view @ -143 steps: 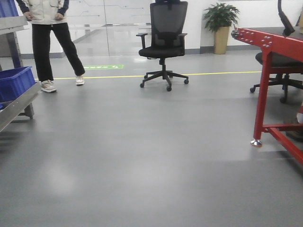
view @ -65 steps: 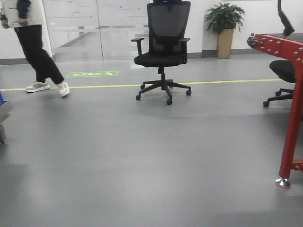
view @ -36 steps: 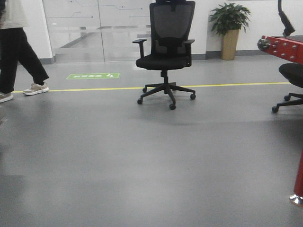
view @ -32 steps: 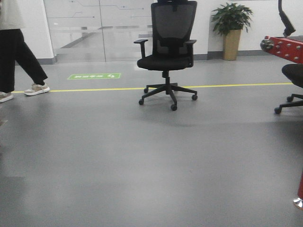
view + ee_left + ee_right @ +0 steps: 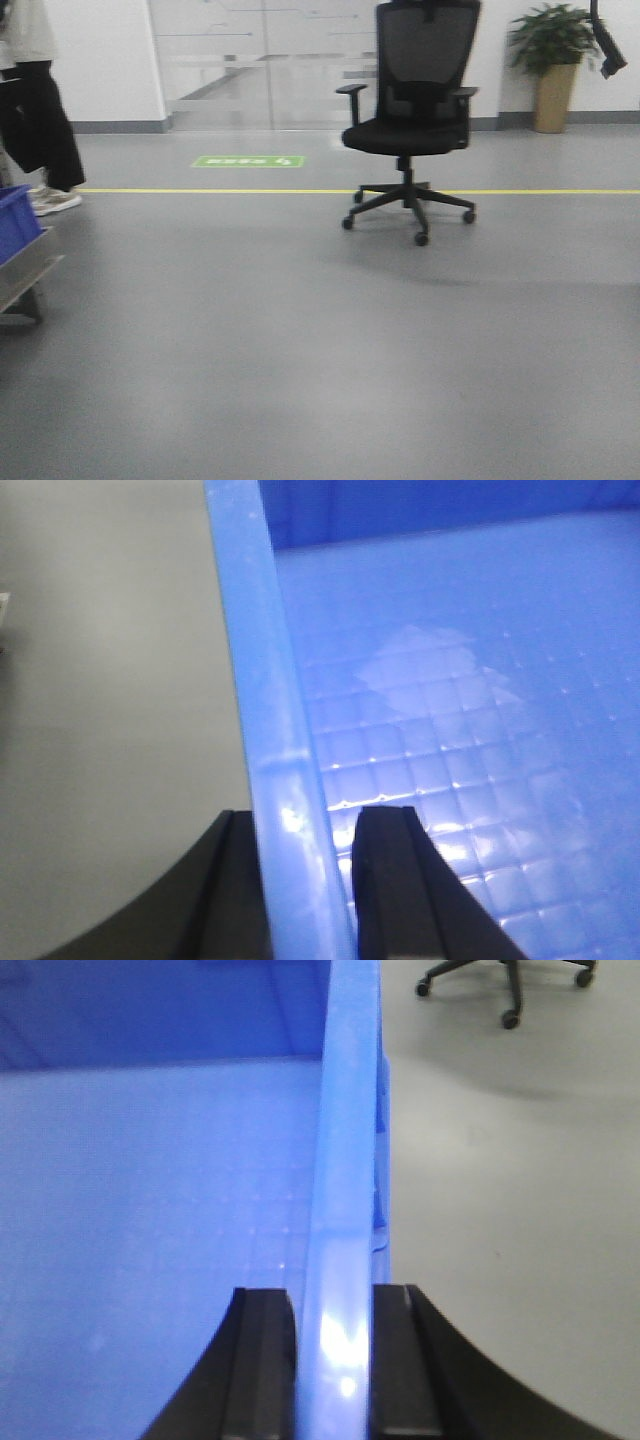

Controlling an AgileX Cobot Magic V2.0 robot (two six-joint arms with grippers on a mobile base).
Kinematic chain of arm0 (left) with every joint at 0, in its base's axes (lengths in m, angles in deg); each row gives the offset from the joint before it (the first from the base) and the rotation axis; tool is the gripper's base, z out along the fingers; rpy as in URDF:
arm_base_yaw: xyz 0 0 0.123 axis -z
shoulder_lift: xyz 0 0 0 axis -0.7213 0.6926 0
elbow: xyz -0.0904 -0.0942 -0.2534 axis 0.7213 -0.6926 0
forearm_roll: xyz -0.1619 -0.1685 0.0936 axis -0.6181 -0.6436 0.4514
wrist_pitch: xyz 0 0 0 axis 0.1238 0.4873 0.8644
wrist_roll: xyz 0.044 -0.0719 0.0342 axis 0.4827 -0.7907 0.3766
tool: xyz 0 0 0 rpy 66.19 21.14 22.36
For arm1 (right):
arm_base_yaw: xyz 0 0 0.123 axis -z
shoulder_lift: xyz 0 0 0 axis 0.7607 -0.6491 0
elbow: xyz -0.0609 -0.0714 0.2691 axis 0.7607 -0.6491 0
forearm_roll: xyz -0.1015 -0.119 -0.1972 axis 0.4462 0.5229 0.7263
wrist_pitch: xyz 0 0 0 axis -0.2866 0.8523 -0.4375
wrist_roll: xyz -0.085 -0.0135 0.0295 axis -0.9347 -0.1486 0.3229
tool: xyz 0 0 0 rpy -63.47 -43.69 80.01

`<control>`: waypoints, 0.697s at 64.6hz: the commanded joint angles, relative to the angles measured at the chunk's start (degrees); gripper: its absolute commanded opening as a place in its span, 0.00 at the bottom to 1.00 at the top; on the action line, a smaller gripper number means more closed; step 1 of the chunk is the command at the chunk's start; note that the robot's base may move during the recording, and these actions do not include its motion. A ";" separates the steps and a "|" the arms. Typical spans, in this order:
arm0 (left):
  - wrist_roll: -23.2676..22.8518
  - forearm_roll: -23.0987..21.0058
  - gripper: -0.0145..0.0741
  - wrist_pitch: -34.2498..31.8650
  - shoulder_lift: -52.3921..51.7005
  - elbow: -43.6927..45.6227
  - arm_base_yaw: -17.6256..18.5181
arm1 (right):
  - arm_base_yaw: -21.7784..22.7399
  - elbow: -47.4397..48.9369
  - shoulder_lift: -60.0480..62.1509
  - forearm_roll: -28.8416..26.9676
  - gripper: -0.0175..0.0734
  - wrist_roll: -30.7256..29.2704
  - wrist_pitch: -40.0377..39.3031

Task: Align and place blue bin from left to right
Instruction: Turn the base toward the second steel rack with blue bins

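In the front view, a smooth grey floor (image 5: 300,350) with a dull sheen is crossed by a thin yellow line, and a black mesh-backed office chair (image 5: 415,120) on castors stands on it. At the left edge, a corner of a second bin (image 5: 14,222) rests on a sloped metal rack (image 5: 28,278). No placing spot is shown, so the setting down and lining up are judged not yet done.

In the left wrist view, the blue bin (image 5: 450,710) is held. Its thick, glossy plastic wall is clamped between the black fingers of the left pincer (image 5: 310,825). The bin's bottom is moulded in a fine square grid, and nothing is seen in it.

In the right wrist view, the opposite wall is gripped likewise by the right pincer (image 5: 333,1300), with grey floor beyond it. The bin is thus judged to be carried between both arms.
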 commanded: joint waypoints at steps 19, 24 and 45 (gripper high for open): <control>0.95 1.53 0.15 -3.02 -1.28 0.96 0.16 | 0.21 1.16 1.21 2.55 0.11 -1.24 -7.37; 0.95 1.53 0.15 -3.02 -1.28 0.96 0.16 | 0.21 1.16 1.21 2.55 0.11 -1.24 -7.37; 0.95 1.53 0.15 -3.02 -1.28 0.96 0.16 | 0.21 1.16 1.21 2.55 0.11 -1.24 -7.37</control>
